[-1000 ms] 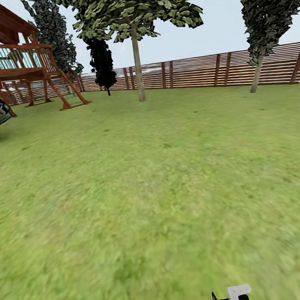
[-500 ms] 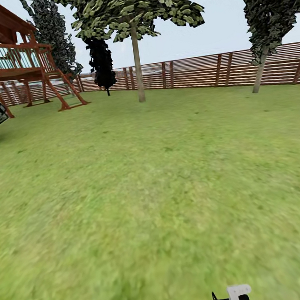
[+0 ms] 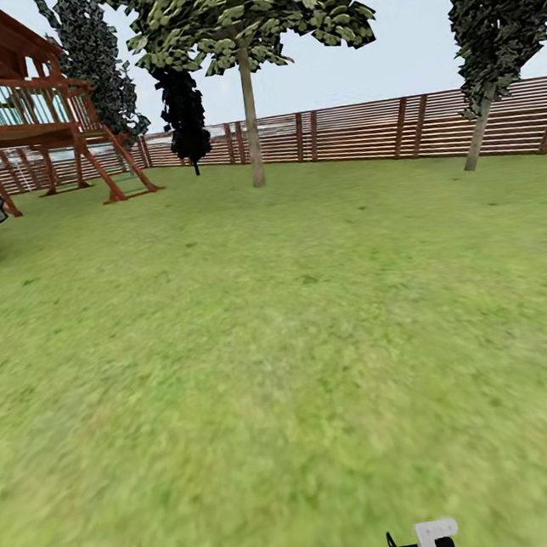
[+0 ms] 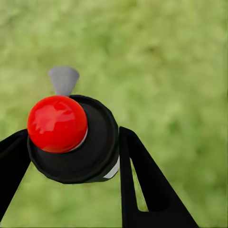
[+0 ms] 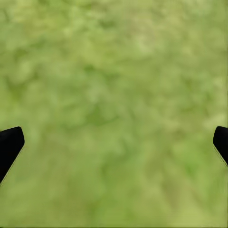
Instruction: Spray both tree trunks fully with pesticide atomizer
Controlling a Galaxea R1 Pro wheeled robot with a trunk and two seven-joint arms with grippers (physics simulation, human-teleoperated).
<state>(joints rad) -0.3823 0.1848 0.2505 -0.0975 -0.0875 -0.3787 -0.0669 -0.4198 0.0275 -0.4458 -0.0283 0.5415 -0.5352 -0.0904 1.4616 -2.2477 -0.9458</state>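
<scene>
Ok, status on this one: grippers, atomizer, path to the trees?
Left gripper shut on atomizer, red top showing. Right gripper open over grass. Straight-trunked tree ahead by fence, open lawn between.

Ahead of your right gripper [image 5: 114, 142], open lawn [image 3: 300, 347] lies unobstructed up to the tree trunk [image 3: 251, 122] and fence [image 3: 359, 130]

Left gripper [image 4: 71, 156]: black fingers [image 4: 142, 185] closed against the atomizer [image 4: 73, 137], red top facing the wrist camera. Right gripper [image 5: 114, 142]: fingers [image 5: 9, 145] spread wide, holding nothing. Both wrists low at the head view's lower edge.
</scene>
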